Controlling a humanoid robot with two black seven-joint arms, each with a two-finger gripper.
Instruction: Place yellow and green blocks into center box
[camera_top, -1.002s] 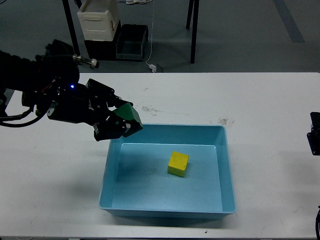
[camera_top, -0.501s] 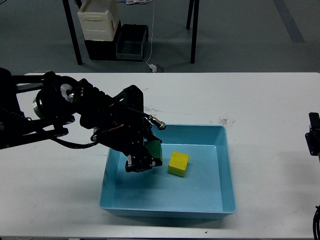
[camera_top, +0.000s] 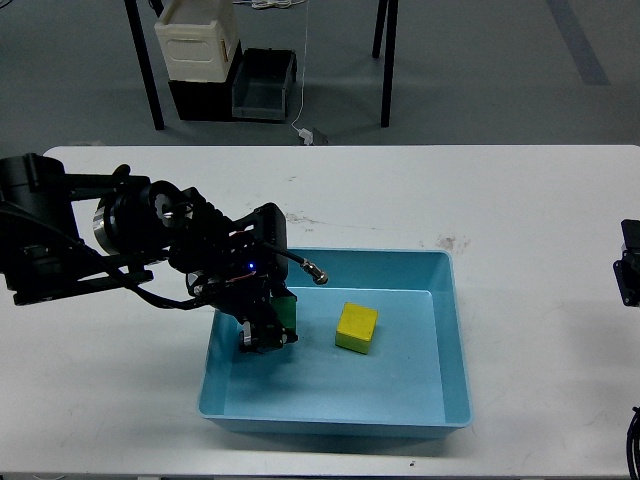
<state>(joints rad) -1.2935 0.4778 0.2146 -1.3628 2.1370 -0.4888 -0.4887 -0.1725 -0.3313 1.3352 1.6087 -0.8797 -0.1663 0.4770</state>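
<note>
Table (camera_top: 520, 200): white, long, spanning the view from left edge to right edge.

Box (camera_top: 455, 330): light blue, open-topped, rectangular, set toward the near edge of the table, roughly midway between its left and right edges.

Yellow block (camera_top: 356, 327): lies on the box floor, near the middle, tilted slightly relative to the box walls.

Green block (camera_top: 284, 310): inside the box at its left side, near the left wall, left of the yellow block and apart from it. Mostly covered by the gripper; only a small green face shows.

Left arm (camera_top: 120, 235): black, enters from the left edge of the table and reaches over the box's left wall.

Left gripper (camera_top: 266, 335): points down into the box, jaws closed on the green block. Whether the block touches the floor cannot be told.

Right gripper (camera_top: 630, 275): only a dark sliver shows at the right edge of the table; jaw state cannot be told.

Floor beyond the far edge: a cream bin (camera_top: 197, 40) on a dark crate (camera_top: 262, 85), and black table legs (camera_top: 386, 60).
</note>
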